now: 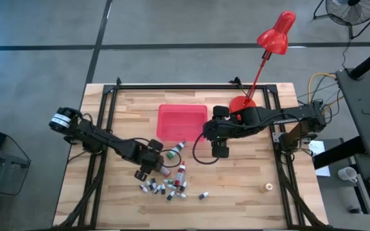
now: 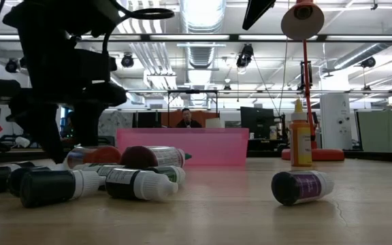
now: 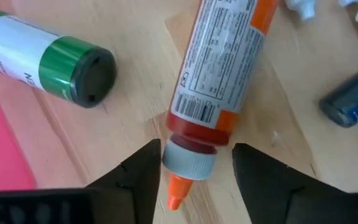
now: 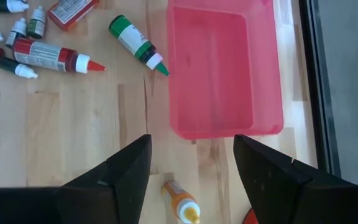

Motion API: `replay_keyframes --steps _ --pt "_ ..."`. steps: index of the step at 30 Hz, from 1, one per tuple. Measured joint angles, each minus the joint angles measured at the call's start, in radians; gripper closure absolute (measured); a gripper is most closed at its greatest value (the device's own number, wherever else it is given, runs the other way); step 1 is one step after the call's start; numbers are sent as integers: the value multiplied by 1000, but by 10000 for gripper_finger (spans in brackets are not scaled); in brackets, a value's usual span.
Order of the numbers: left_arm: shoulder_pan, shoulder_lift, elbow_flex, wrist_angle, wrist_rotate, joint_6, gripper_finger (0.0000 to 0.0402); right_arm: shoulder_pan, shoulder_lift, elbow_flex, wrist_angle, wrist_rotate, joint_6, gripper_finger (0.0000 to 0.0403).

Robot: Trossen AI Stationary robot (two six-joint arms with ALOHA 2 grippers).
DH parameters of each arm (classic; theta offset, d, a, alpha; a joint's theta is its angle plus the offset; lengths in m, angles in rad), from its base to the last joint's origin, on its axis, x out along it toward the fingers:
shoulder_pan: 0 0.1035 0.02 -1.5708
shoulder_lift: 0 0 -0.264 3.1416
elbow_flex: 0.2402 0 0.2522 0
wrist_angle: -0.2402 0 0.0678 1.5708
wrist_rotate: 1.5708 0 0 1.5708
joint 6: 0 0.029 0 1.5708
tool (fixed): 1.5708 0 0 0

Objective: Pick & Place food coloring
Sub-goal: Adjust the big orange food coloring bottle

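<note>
Table (image 1: 249, 199): pale wood planks, black frame along the edges.
Tray (image 1: 182, 121): red, shallow, flat on the wood at the far middle.
Lamp base (image 1: 241, 102): red, standing just right of the tray.
Green tube (image 1: 174, 151): lying near the tray's front edge.
Red tube (image 1: 181, 174): lying further forward.
Vials (image 1: 162, 188): scattered in a loose cluster up front.
Lone vial (image 1: 203, 195): off to the cluster's right.
Orange bottle (image 4: 183, 206): upright, near the tray.
</note>
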State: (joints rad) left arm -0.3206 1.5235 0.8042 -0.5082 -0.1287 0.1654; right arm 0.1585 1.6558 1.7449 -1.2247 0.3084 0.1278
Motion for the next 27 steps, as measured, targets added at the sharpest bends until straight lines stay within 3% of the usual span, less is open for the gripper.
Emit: replay_keyframes --steps 10,13,16,23,27 --pt "0 6 -5 -3 -1 -12 311 0 0 -39 6 8 3 184" --pt "0 5 18 -77 1 -68 318 0 0 -53 9 8 9 184" --pt "1 5 76 -262 37 -169 318 0 0 -53 15 8 11 184" --pt "1 2 240 -838 311 -444 317 -18 0 -53 67 7 11 184" --pt "2 7 259 -1034 405 -547 317 -45 0 -53 74 7 20 184"
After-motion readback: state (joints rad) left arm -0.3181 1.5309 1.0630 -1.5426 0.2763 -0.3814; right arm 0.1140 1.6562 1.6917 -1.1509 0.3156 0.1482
